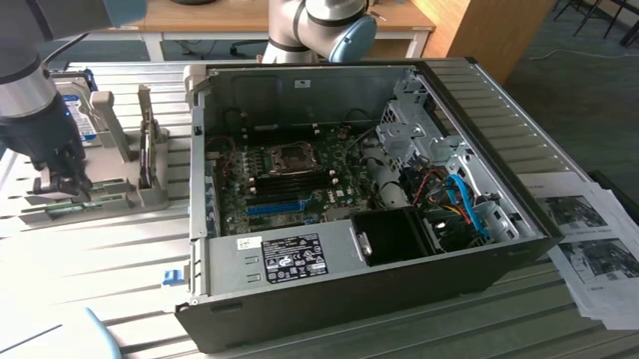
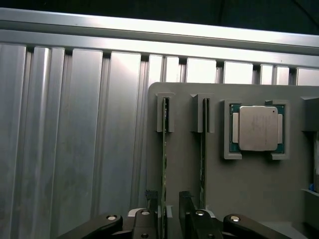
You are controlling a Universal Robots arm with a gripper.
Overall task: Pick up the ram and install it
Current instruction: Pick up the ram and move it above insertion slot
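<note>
- Green ram [image 2: 165, 159] stood on edge in its grey holder [image 2: 249, 189], not lifted yet.
- We saw the gripper [image 2: 168, 198] released, jaws astride it; nothing was installed yet.

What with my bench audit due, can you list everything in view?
ram: two, green, edge-on in holder slots
processor: one, silver, in holder recess
holder: one, grey, on table
hard drive: one, silver and blue, upright, exterior view's left
computer case: one, black, open, centre
printed sheets: several, white, exterior view's right
table: one, silver slats, under everything
gripper: one, black, open, astride one ram stick
</note>
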